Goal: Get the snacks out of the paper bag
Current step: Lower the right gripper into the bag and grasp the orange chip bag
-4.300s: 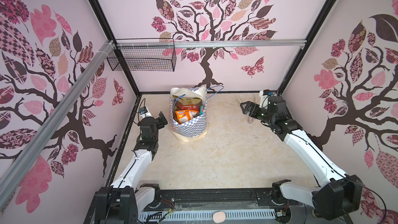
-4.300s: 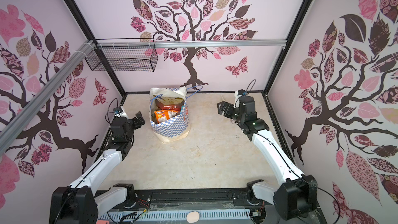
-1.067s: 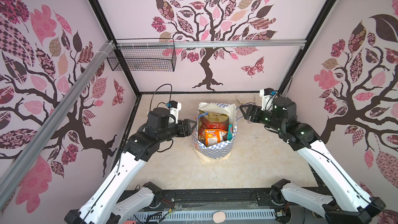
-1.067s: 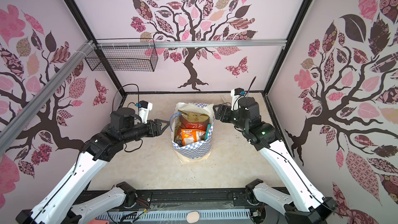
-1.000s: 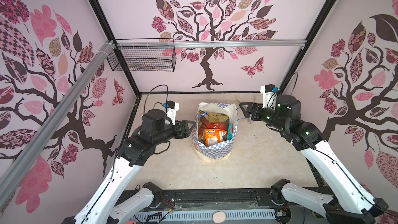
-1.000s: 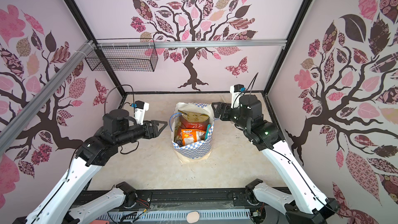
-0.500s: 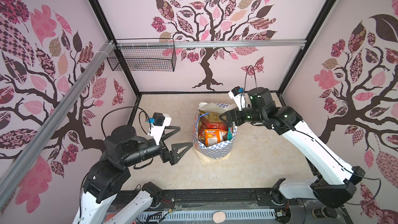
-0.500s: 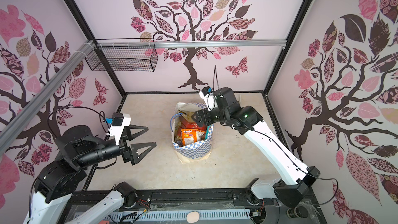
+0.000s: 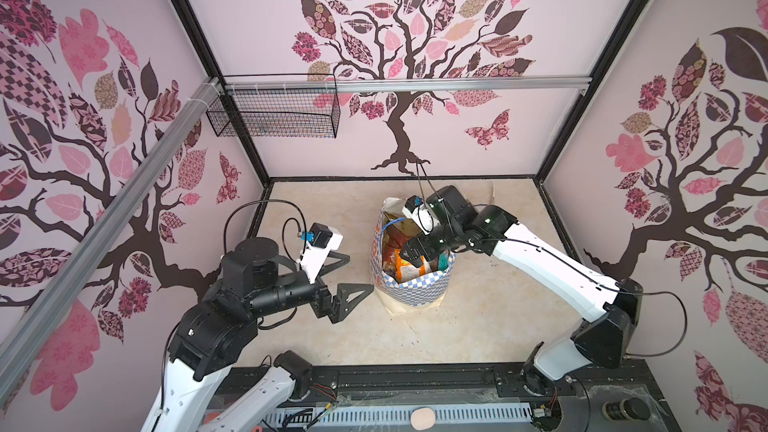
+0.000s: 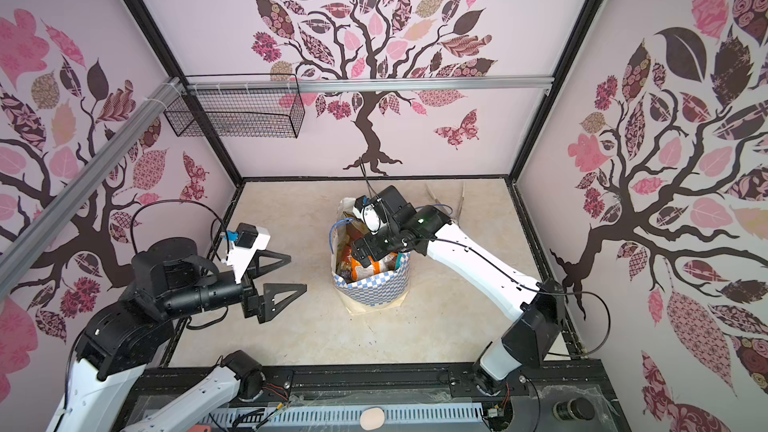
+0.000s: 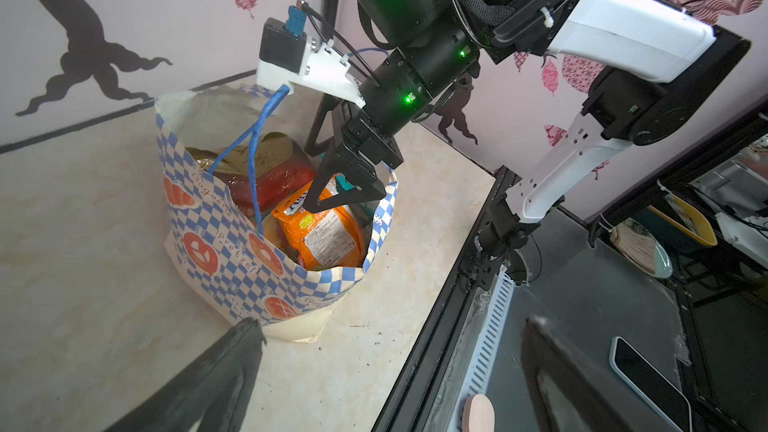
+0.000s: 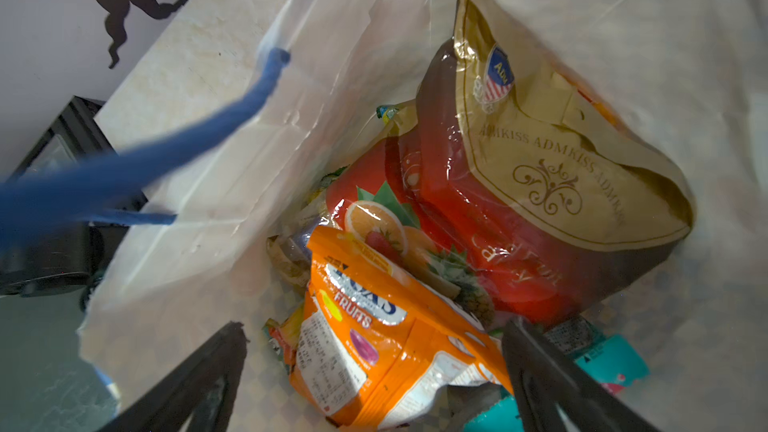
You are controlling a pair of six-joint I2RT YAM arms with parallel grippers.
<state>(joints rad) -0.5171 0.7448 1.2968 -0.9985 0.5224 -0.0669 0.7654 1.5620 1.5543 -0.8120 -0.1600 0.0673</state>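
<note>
The paper bag (image 9: pixel 409 286) (image 10: pixel 374 288) (image 11: pixel 216 243) stands upright mid-table, mouth open. Inside lie the snacks: an orange packet (image 12: pixel 353 297) (image 11: pixel 324 234) on top, a red packet with fruit pictures and a gold top (image 12: pixel 457 209) (image 11: pixel 270 176) behind it, and a teal packet (image 12: pixel 611 359) at the side. My right gripper (image 9: pixel 409 257) (image 10: pixel 361 257) (image 11: pixel 311 184) (image 12: pixel 374 326) reaches down into the bag's mouth, open, with its fingers either side of the orange packet and holding nothing. My left gripper (image 9: pixel 353 274) (image 10: pixel 297 273) (image 11: pixel 395 322) hovers open left of the bag, empty.
A blue cord handle (image 12: pixel 124 176) arches across the bag's mouth near my right wrist. A black wire basket (image 9: pixel 274 112) (image 10: pixel 237 114) hangs on the back left wall. The black front rail (image 11: pixel 436 347) edges the table; a phone (image 11: pixel 648 380) lies beyond it.
My right gripper has swung from the bag's right side over its mouth and dipped inside. My left gripper has risen to the left of the bag, still wide open.
</note>
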